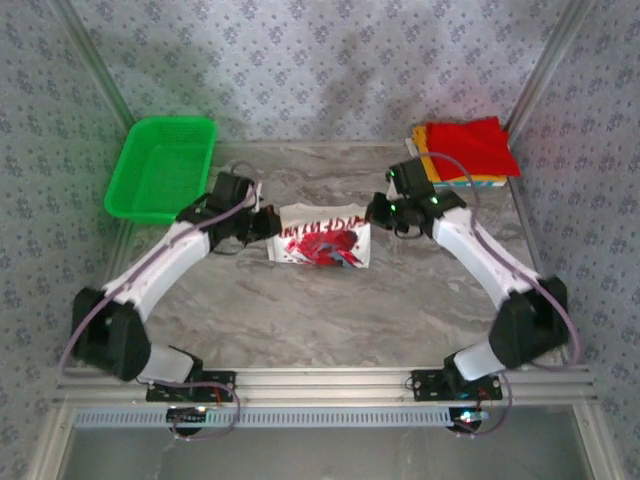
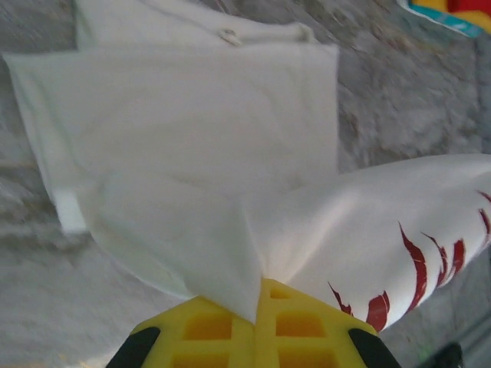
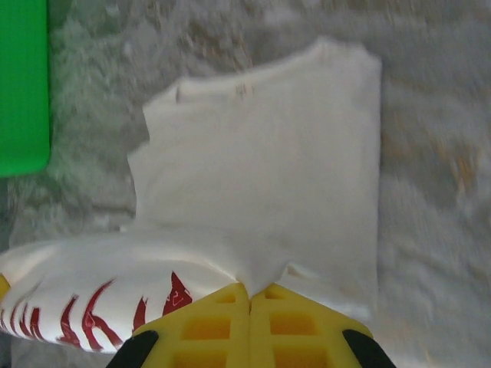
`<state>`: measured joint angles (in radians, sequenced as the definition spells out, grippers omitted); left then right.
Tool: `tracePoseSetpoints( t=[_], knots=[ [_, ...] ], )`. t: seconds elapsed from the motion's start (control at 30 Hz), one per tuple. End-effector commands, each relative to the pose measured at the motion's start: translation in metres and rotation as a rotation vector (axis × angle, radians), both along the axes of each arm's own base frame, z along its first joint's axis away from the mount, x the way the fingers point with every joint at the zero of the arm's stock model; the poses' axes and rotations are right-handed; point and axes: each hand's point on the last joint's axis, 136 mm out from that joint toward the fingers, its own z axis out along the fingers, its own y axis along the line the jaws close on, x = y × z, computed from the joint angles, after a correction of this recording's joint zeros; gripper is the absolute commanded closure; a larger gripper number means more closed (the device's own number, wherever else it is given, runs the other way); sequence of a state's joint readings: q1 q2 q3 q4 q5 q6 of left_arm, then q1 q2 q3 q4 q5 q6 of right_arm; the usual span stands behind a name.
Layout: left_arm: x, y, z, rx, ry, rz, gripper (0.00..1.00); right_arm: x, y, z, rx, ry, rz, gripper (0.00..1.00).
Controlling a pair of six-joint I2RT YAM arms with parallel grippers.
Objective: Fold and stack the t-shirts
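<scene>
While the white tee (image 1: 322, 238) w/ red print is held up over ctr of the table (image 1: 330, 320), print up, both arms reach in to its short ends. At its left edge the left gripper (image 2: 258, 285) has yellow fingers pressed together on a pinch of cloth; the right gripper (image 3: 250, 288) is likewise closed on the right edge. Cloth prob. bunched up at each pinch, but wrist views are blurry. Back-right corner: folded stack (image 1: 468, 150), red over yellow-orange, well apart. Back left: green basket (image 1: 160, 168).
</scene>
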<state>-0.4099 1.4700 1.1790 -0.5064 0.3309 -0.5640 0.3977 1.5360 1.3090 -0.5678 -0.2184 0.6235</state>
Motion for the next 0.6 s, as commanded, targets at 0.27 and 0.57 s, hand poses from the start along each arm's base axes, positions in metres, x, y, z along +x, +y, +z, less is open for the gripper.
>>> tracePoseSetpoints(
  t=[0.27,0.57],
  knots=[
    [0.132,0.058,-0.006,0.227,0.000,0.117,0.37,0.129,0.018,-0.016,-0.040,0.028,0.056,0.43],
    [0.058,-0.019,0.024,0.005,-0.227,0.021,0.57,0.038,0.050,-0.010,0.181,-0.038,0.180,0.93]
  ],
)
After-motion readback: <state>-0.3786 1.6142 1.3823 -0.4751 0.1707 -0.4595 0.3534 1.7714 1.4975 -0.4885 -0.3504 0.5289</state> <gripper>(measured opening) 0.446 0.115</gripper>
